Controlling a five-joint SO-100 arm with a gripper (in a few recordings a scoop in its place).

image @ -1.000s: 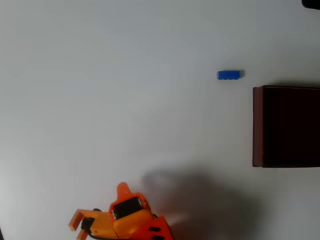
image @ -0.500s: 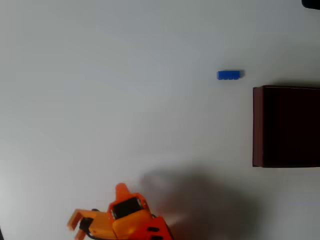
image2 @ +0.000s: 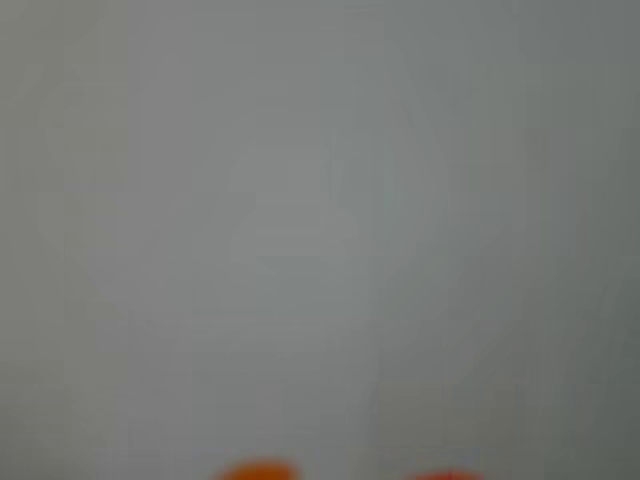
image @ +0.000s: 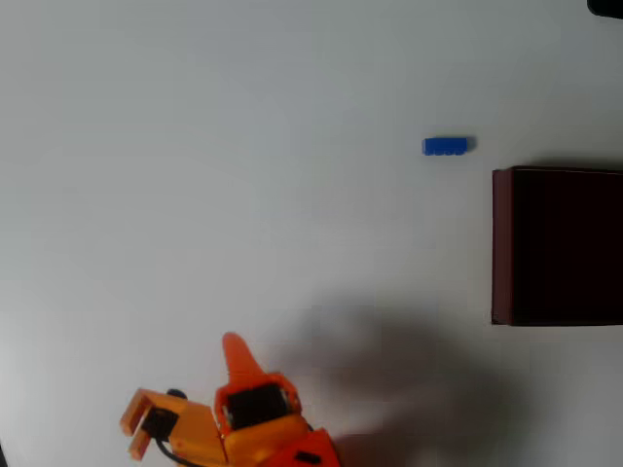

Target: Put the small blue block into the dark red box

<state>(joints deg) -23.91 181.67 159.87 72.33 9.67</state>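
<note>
While hovering near bottom edge of table (image: 195, 146), left of centre in overhead view, gripper (image: 180, 384) carrying nothing, fingers slightly parted, likely readying for reach. Lying flat toward upper right of table: small blue block (image: 447, 146), well apart from gripper, untouched. Sitting against right edge, just below and right of block: dark red box (image: 502, 245), open side up, presumably kept close for short carry. Showing blurred bare table plus orange fingertips (image2: 258, 470) at bottom in wrist view.
</note>
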